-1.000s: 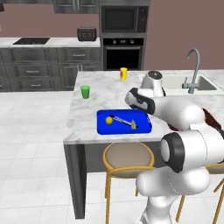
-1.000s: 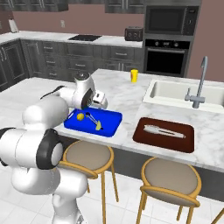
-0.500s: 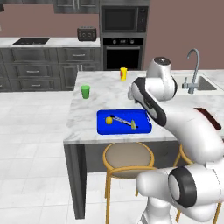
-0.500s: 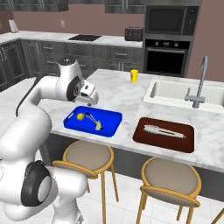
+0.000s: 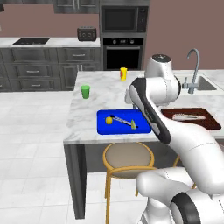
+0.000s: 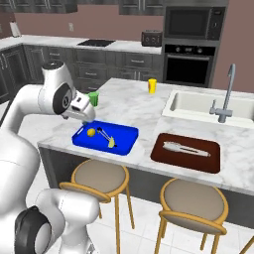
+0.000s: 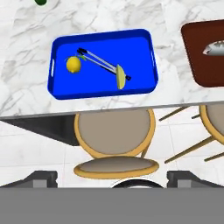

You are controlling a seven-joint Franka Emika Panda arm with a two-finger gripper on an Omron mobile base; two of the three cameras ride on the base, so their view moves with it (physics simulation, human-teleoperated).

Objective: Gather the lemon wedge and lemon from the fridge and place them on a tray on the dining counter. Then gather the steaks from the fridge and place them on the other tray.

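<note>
We see a marble tabletop [image 5: 103, 87] with a blue tray [image 5: 124, 122] at its near edge, above a round stool [image 5: 128, 159]. On the tray lie a whole lemon [image 5: 109, 120] toward one short side and a lemon wedge [image 5: 134, 124] nearer the middle. A thin dark utensil [image 7: 101, 63] stretches between them; we cannot make out what it is. From the hand camera, the lemon [image 7: 73, 64] rests apart from the wedge [image 7: 120, 76], both well inside the tray's rim [image 7: 105, 95].

Further along the same edge sits a dark red tray [image 6: 186, 152] holding a pale, elongated item [image 6: 186, 149], too small and blurred to identify. In the hand view this tray [image 7: 205, 52] is cut off by the frame.

The gripper [image 6: 82, 110] hangs on the near side of the blue tray, raised above the tabletop. Its jaws are spread wide and hold nothing, though in the left view the arm hides it.

A green cup [image 5: 85, 92] stands near the left edge, a yellow cup [image 5: 124, 73] toward the far edge. A sink with faucet [image 6: 224, 96] lies beyond the red tray.
</note>
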